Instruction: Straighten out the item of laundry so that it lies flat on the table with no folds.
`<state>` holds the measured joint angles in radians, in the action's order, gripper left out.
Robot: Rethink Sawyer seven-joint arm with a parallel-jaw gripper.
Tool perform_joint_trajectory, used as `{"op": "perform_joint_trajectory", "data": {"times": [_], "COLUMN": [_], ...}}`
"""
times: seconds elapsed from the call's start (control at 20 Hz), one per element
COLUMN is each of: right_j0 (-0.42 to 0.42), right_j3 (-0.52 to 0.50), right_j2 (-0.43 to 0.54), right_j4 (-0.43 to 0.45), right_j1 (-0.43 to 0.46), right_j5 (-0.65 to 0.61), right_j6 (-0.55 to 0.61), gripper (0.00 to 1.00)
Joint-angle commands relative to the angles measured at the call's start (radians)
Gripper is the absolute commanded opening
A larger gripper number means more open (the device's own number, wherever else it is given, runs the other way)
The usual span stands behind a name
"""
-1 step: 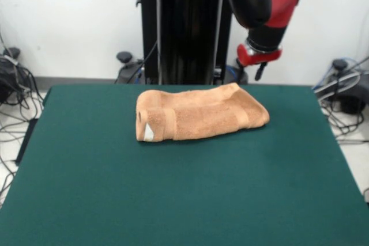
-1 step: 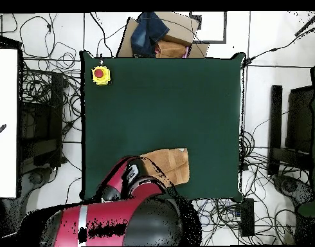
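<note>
The item of laundry (image 1: 202,113) is an orange-tan towel lying folded into a thick bundle at the far middle of the green table (image 1: 173,200). A band stripe and a small white tag (image 1: 149,132) show at its left end. My gripper (image 1: 260,68) hangs above and just behind the towel's right end, apart from it. It is open. In the overhead view the towel (image 2: 171,164) lies near the table's (image 2: 173,96) bottom edge, partly covered by the red arm (image 2: 121,215).
A yellow box with a red button (image 2: 101,75) sits at one table corner. A cardboard box with dark cloth (image 2: 159,35) stands just beyond the opposite table edge. Cables cover the floor on both sides. The black pedestal (image 1: 184,27) rises behind the towel.
</note>
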<state>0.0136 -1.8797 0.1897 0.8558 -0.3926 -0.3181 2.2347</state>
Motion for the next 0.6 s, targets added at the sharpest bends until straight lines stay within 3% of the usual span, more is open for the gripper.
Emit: {"op": "perform_joint_trajectory", "data": {"times": [0.05,0.6], "right_j0": [0.036,0.018], "right_j3": [-0.004,0.049], "right_j2": [0.095,0.057], "right_j4": [0.048,0.12], "right_j1": [0.006,0.061], "right_j5": [-0.055,-0.002], "right_j6": [-0.151,-0.113], "gripper": [1.0,1.0]}}
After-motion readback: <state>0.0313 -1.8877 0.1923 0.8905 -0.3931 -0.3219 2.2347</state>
